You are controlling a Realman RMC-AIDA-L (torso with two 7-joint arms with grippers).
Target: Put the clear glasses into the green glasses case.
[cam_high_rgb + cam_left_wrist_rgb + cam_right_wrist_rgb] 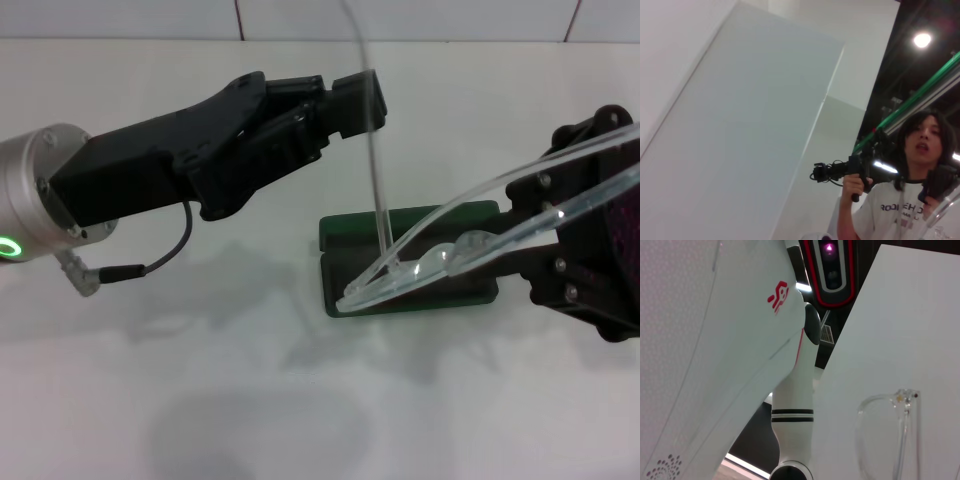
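Only the right claw holds your clear glasses (440, 262) above the table (200, 400): right claw (560, 225) grips the frame's end, left claw (365, 100) is beside one upright arm. Below them lies the open green glasses case (345, 232).

A large pale grey slanted panel (740, 140) fills most of the left wrist view, with white wall behind it. Beyond it stands a dark-haired person (910, 195) in a white T-shirt with dark lettering, gripping a black handheld device (845, 172) in one raised fist. A green bar (920, 95) runs overhead under a bright ceiling lamp (922, 40). A curved bit of the clear glasses (940, 215) shows at the corner.
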